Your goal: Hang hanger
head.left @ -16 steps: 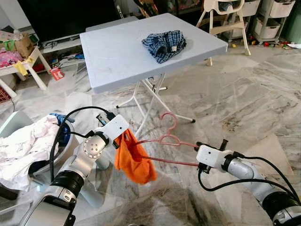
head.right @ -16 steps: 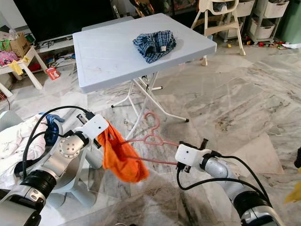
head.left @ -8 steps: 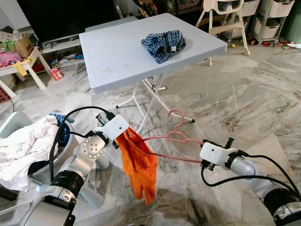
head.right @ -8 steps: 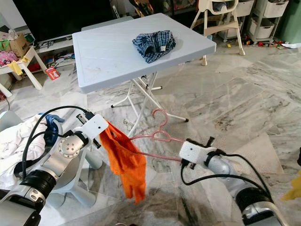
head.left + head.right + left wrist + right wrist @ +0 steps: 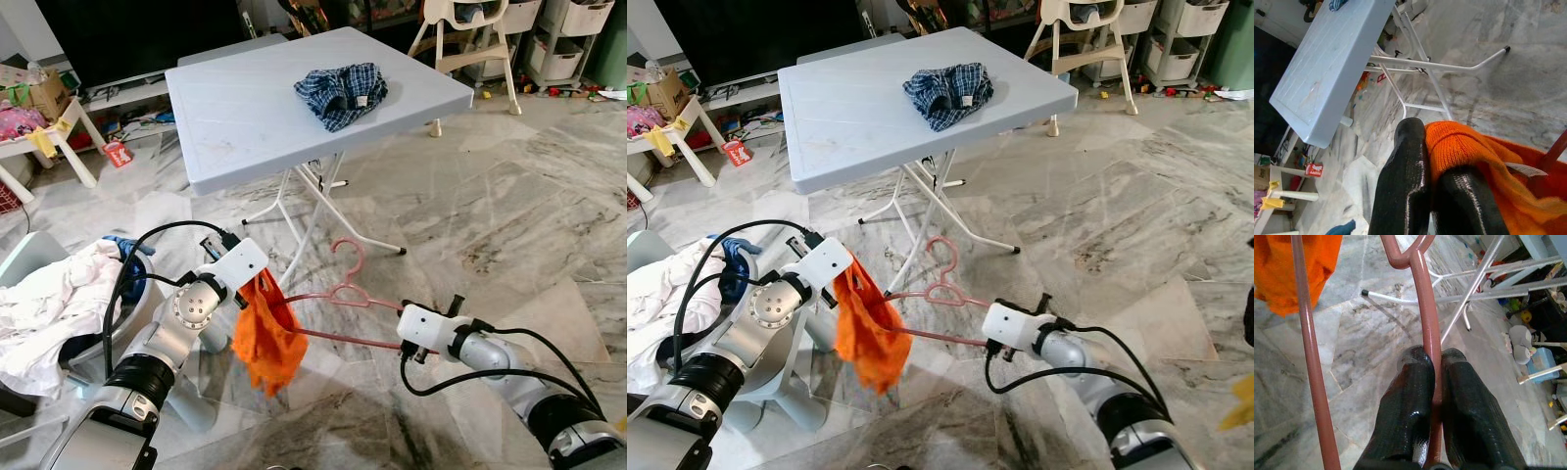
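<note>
High over the marble floor (image 5: pixel 509 206), near side: right gripper (image 5: pixel 1434 363) clamped tight on the upper arm of a pink hanger (image 5: pixel 345 290), fingers (image 5: pixel 1410 401) pressed to either side of the bar, hook pointing up and far. To the left, left gripper (image 5: pixel 1426 147) pinched shut on an orange garment (image 5: pixel 265 333), cloth bunched between the black fingers (image 5: pixel 1405 181) and drooping over the hanger's left end. Farther off, a pale blue folding table (image 5: pixel 245 108) on white legs, a crumpled plaid cloth (image 5: pixel 341 93) lying on top. At near left, a heap of white laundry (image 5: pixel 49 304). At far right, a high chair (image 5: pixel 470 39) and storage bins (image 5: pixel 563 49).
</note>
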Robot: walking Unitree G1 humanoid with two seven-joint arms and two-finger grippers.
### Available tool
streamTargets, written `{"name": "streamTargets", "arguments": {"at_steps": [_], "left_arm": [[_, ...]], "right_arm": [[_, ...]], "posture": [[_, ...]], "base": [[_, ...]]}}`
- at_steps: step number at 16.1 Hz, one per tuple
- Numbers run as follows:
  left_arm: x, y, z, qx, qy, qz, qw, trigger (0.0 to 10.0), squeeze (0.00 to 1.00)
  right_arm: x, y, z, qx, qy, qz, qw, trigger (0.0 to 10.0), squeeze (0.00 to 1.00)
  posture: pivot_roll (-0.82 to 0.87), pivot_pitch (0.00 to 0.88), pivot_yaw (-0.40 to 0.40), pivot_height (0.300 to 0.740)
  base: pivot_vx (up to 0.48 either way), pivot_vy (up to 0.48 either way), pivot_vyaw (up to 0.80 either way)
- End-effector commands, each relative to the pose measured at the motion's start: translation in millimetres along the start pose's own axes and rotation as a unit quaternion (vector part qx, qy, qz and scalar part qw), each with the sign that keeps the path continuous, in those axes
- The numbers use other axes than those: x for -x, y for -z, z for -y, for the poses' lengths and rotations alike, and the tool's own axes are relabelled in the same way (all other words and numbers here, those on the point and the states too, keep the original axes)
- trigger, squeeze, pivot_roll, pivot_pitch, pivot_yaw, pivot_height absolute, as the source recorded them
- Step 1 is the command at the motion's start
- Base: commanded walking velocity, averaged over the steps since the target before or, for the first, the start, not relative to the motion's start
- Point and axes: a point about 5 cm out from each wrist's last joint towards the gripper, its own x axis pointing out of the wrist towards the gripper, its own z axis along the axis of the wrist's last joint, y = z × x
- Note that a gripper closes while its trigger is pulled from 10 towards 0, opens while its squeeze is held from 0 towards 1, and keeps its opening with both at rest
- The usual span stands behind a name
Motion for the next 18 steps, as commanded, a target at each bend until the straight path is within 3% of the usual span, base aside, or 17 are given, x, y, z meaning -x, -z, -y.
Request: {"name": "streamTargets", "arguments": {"at_steps": [1,8,13,18], "left_arm": [[1.4,-1,-6.1,0.005,-0.006,0.004,1.000,10.0,0.00],[1.4,-2,-2.3,0.006,-0.002,0.005,1.000,10.0,0.00],[4.2,5,-6.1,-0.001,-0.007,-0.012,1.000,10.0,0.00],[4.9,9,-8.4,-0.005,-0.012,-0.024,1.000,10.0,0.00]], "right_arm": [[-5.5,-9,5.1,0.007,0.003,0.013,1.000,10.0,0.00],[-20.7,-26,-4.3,0.004,-0.003,0.025,1.000,10.0,0.00],[-14.0,-5,5.6,0.017,0.027,-0.041,0.999,10.0,0.00],[-11.3,-1,13.7,0.021,0.038,-0.049,0.998,10.0,0.00]], "posture": [[-0.09,0.000,0.162,0.740],[-0.09,0.000,0.161,0.740],[-0.09,0.000,0.161,0.740],[-0.09,0.000,0.163,0.740]], "base": [[0.000,0.000,0.00],[0.000,0.000,0.00],[0.000,0.000,0.00],[0.000,0.000,0.00]]}}
